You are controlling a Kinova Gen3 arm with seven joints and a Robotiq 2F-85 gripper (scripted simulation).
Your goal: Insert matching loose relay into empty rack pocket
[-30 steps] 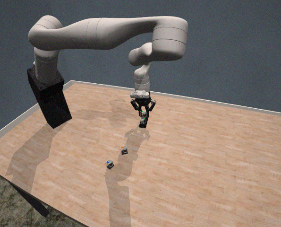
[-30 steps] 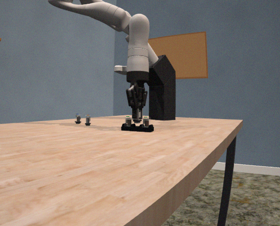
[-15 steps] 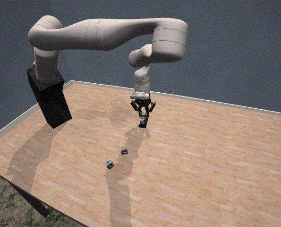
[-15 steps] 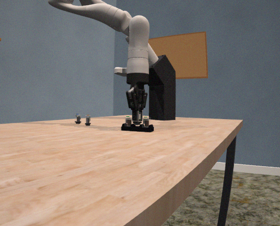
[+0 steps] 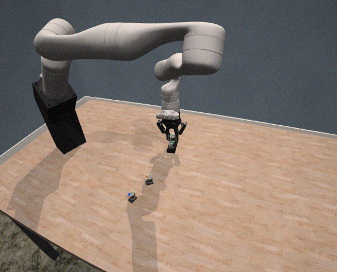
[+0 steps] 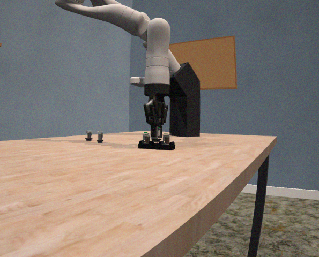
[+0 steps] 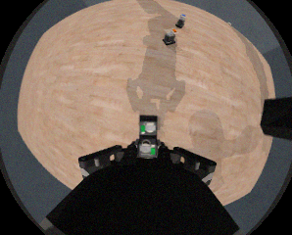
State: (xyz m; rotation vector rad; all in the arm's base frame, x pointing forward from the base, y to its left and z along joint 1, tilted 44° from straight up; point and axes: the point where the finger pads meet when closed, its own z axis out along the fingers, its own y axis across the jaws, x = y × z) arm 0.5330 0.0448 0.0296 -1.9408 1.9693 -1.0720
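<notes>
The black rack (image 5: 171, 151) (image 6: 156, 146) (image 7: 148, 117) stands on the table. Relays with green buttons sit in its two end pockets; one seated relay (image 5: 170, 144) (image 6: 146, 138) (image 7: 149, 127) and the other seated relay (image 6: 167, 138) show. My gripper (image 5: 173, 137) (image 6: 155, 134) is shut on a green-button relay (image 5: 173, 136) (image 6: 160, 133) (image 7: 146, 147), upright over the middle pocket. Its dark base shows at or just above the rack's top edge in the exterior view, higher than the seated ones. In the wrist view its button is on the right, the neighbour's on the left. Fingers partly hide it.
A loose relay with an orange button (image 5: 149, 179) (image 6: 99, 136) (image 7: 170, 37) and one with a blue button (image 5: 131, 196) (image 6: 89, 135) (image 7: 180, 22) stand on the table, away from the rack. The arm's black pedestal (image 5: 65, 131) (image 6: 185, 110) stands on the table.
</notes>
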